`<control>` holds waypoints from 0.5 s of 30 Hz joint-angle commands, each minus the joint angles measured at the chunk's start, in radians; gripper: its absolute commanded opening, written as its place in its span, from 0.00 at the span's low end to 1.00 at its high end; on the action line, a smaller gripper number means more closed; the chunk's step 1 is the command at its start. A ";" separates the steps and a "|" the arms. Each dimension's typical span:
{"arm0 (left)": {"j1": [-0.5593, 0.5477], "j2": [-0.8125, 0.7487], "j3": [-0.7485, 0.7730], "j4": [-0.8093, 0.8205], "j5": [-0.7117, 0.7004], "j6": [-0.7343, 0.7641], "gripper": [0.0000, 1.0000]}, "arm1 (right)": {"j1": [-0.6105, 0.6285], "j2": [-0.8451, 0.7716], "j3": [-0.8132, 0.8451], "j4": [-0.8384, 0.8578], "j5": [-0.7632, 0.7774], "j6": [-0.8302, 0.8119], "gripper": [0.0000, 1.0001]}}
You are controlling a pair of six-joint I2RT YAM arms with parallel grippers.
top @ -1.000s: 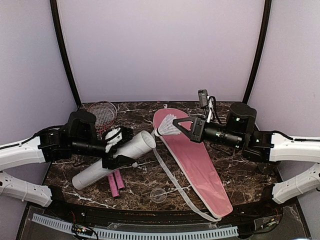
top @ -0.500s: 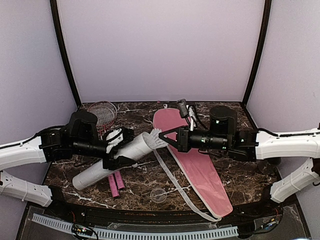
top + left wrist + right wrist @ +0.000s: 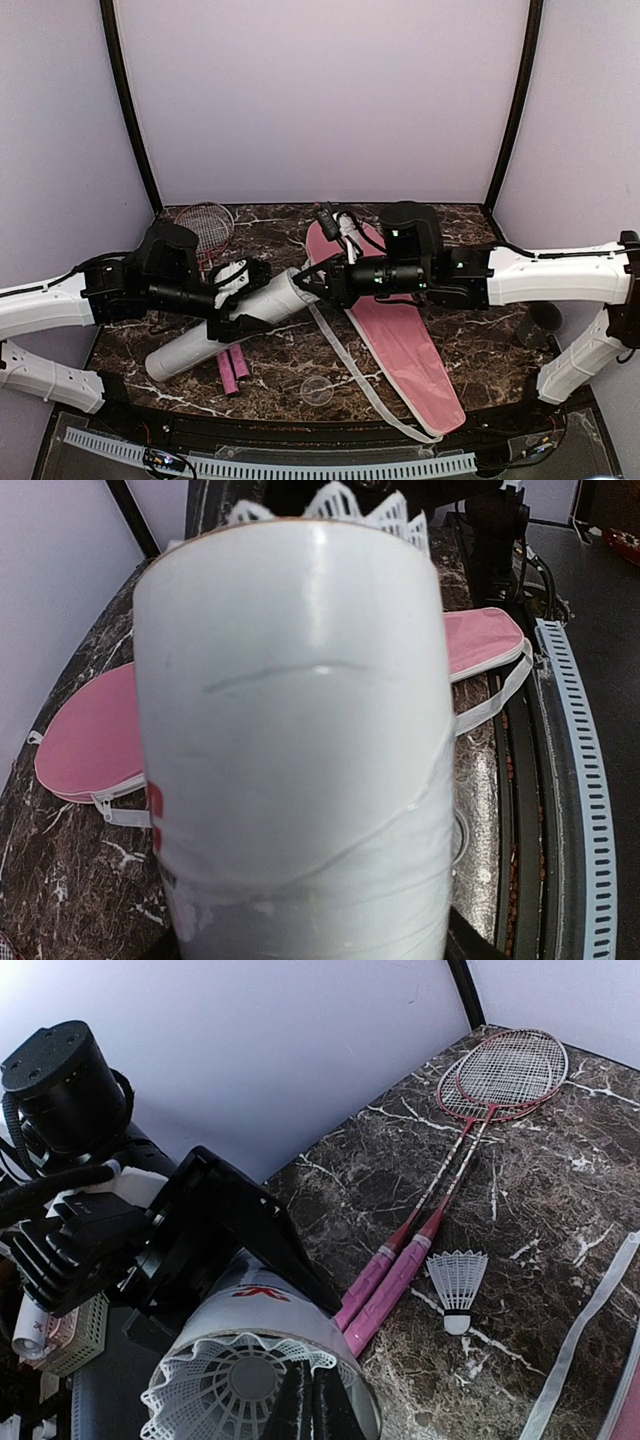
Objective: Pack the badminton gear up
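Note:
My left gripper is shut on the long white tube, holding it slanted above the table with its open mouth toward the right; the tube fills the left wrist view and hides the fingers. My right gripper is shut on the skirt rim of a white shuttlecock that sits inside the tube's mouth, cork end inward. Another shuttlecock lies on the marble beside the pink handles of two red-framed rackets. The pink bag lies flat under the right arm.
The bag's white strap loops toward the front. A small clear round lid lies near the front edge. A perforated white strip runs along the near edge. Black frame posts stand at the back corners.
The right arm has swung left from above the bag, carrying the shuttlecock down to the tube and into its mouth. The left arm has kept the tube almost still.

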State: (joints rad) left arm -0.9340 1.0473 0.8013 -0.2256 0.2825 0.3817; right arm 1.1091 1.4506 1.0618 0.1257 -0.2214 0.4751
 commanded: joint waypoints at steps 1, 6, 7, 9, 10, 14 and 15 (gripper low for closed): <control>-0.003 -0.001 -0.007 0.026 0.018 0.009 0.59 | 0.020 0.028 0.049 -0.040 -0.042 -0.041 0.00; -0.006 0.005 -0.005 0.024 0.020 0.007 0.59 | 0.026 0.047 0.067 -0.034 -0.058 -0.041 0.00; -0.006 0.006 -0.005 0.024 0.021 0.007 0.59 | 0.027 0.052 0.073 -0.034 -0.062 -0.042 0.00; -0.007 0.008 -0.005 0.024 0.021 0.007 0.59 | 0.027 0.065 0.084 -0.046 -0.064 -0.047 0.00; -0.008 0.008 -0.006 0.024 0.021 0.007 0.59 | 0.027 0.070 0.084 -0.055 -0.064 -0.050 0.00; -0.009 0.007 -0.005 0.025 0.007 0.006 0.59 | 0.028 0.067 0.084 -0.063 -0.062 -0.053 0.00; -0.009 0.005 -0.005 0.028 -0.006 0.004 0.59 | 0.027 0.059 0.084 -0.061 -0.057 -0.053 0.01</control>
State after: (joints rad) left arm -0.9375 1.0603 0.8013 -0.2264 0.2928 0.3817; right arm 1.1225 1.5169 1.1198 0.0628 -0.2584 0.4385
